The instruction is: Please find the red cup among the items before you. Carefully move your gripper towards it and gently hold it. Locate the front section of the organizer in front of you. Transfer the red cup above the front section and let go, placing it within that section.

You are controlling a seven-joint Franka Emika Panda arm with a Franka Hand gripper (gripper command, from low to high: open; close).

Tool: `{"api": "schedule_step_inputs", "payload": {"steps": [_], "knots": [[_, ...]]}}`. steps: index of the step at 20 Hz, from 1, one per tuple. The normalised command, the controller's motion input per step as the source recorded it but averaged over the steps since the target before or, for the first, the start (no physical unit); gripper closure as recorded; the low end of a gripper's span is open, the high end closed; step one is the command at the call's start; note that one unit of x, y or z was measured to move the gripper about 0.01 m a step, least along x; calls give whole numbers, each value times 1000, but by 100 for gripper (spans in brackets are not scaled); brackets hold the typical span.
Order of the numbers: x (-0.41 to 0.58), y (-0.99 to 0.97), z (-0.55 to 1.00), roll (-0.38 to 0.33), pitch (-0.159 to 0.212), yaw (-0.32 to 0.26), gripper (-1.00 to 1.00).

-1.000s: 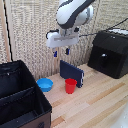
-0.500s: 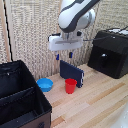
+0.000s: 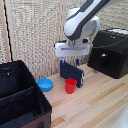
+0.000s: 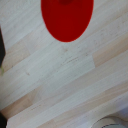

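On worktop, just beside dark blue block, we see red cup upright, open end up. Light-blue bowl near cup, between it and organizer. Gripper hangs above cup, apart from it; fingers are wide open. Nothing held. Organizer shows 2 compartments. Black machine well apart from cup. Wrist view: cup seen from above.
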Motion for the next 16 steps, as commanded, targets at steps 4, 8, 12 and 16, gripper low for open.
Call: {"api": "schedule_step_inputs", "payload": {"steps": [4,8,12,16], "knots": [[-318,-198,-295,3,0,-113,-100],[-370,-70,-325,0,0,-66,-100],[-281,0,-369,-5,0,-33,-100],[-76,-9,-370,-28,-2,-29,-100]]}}
